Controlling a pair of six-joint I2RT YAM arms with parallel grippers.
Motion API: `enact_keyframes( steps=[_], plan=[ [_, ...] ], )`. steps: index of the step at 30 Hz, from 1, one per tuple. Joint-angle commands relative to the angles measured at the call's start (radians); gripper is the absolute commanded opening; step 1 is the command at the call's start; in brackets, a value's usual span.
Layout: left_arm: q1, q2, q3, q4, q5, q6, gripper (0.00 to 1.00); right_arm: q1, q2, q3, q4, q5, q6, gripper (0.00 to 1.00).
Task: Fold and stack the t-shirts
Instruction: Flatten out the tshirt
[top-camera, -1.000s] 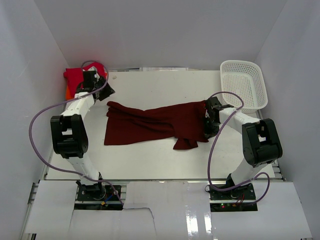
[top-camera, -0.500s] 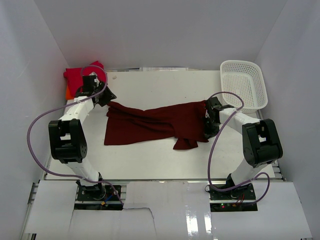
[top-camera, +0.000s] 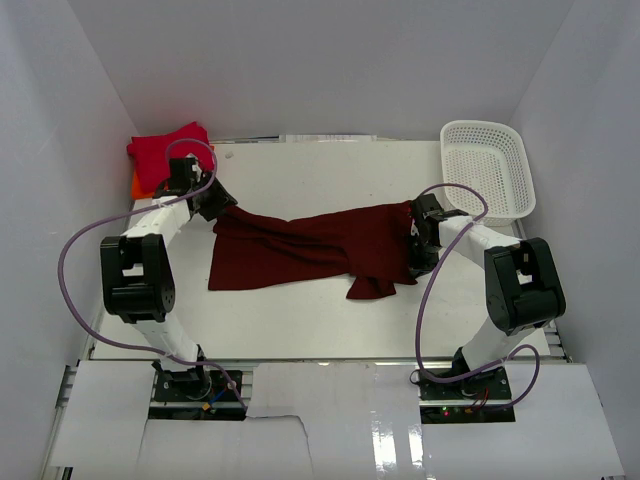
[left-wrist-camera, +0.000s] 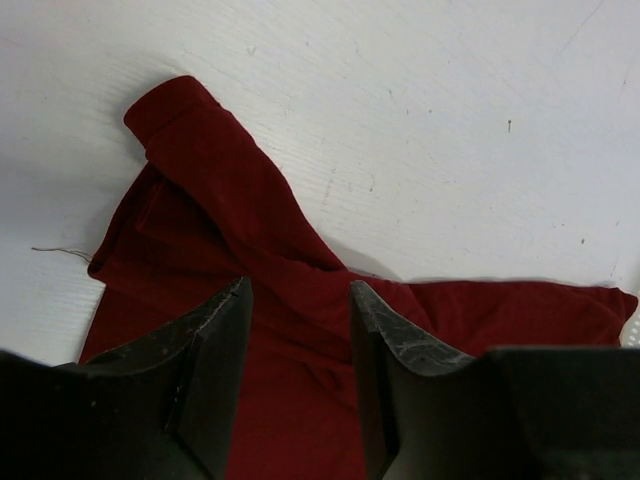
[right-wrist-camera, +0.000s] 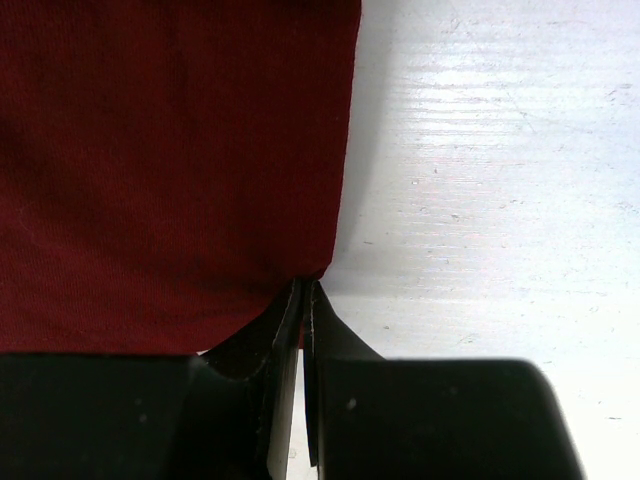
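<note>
The dark maroon t-shirt lies spread and wrinkled across the middle of the table. My left gripper hovers at its upper left corner. In the left wrist view its fingers stand apart, the gripper open over the maroon cloth, with a sleeve pointing away. My right gripper is at the shirt's right edge. In the right wrist view the gripper is shut on the hem of the maroon cloth. A bright red t-shirt sits folded at the back left, on top of an orange one.
A white mesh basket stands at the back right, just behind the right arm. White walls close in the table on three sides. The left arm's purple cable loops out to the left.
My left gripper has moved off the red pile, toward the near right, to the maroon shirt's upper left corner. The right arm and the shirt have stayed put.
</note>
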Motion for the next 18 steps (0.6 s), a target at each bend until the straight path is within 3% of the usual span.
enact_keyframes(
  steps=[1, 15, 18],
  plan=[
    [0.003, 0.006, -0.003, 0.03, 0.018, -0.008, 0.54, -0.001, -0.014, -0.008, -0.016, -0.005, -0.008, 0.08],
    [0.003, 0.147, 0.056, 0.051, 0.015, -0.005, 0.54, -0.001, -0.008, 0.005, -0.023, -0.008, -0.011, 0.08],
    [0.003, 0.178, 0.085, 0.059, 0.021, -0.017, 0.36, -0.001, -0.008, 0.004, -0.025, -0.005, -0.013, 0.08]
  ],
)
